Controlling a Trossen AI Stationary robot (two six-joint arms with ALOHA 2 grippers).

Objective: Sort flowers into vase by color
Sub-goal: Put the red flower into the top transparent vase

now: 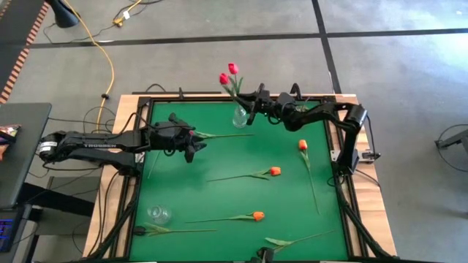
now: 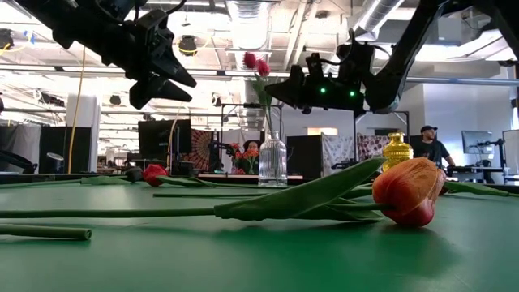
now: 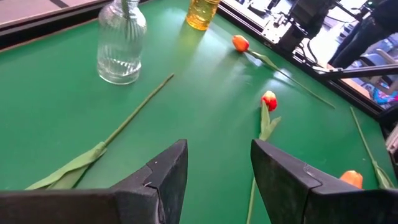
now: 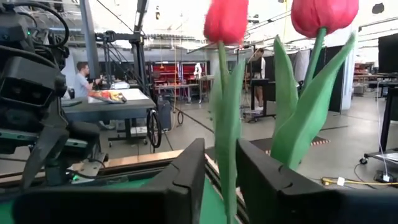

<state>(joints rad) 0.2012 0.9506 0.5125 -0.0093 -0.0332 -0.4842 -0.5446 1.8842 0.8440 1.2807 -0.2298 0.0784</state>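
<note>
Right tool (image 1: pixel 252 102) at worktop's 12 o'clock, letting go of red tulip (image 1: pixel 224 79) stem in clear vase (image 1: pixel 240 116). Left tool (image 1: pixel 191 147) spread, hovering at 9 o'clock, waiting.

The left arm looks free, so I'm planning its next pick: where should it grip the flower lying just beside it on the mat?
Grip the flower stem mid-length, on the bare stretch between leaves and tip, descending from straight above with the left gripper fingers straddling it. It lies flat and thin on the green mat, with the clear vase close to its stem end.
</note>
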